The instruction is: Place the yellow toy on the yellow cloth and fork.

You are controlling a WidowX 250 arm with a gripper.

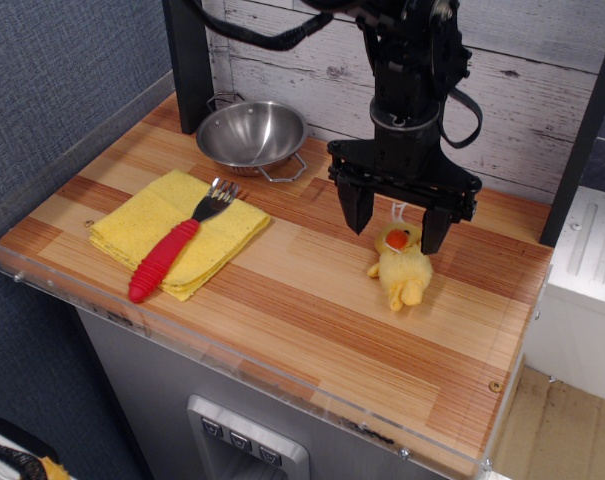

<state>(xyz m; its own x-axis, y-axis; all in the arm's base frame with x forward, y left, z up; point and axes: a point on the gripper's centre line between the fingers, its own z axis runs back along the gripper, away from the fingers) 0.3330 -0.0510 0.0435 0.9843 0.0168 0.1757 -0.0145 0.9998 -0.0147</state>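
1. While you look at the only view, observation.image, notice that the gripper hangs with its two fingers spread wide and holds nothing.
2. The yellow toy lies on the wooden table, on the right part, directly under the gripper and a little toward the front edge. One finger stands on the left of the duck's head; the other stands on the right, close to the head or partly over it. I cannot tell if this finger touches the toy.
3. The long axis of the toy runs from the head, at the back, to the feet, at the front. The fingers stand across this axis, so I judge that a straight descent will put the head or upper body between them.
4. The yellow cloth lies well apart at the left, with the fork diagonally on top of it, tines pointing to the metal bowl at the back.
5. After the grasp, you will need a long move to the left and slightly forward.
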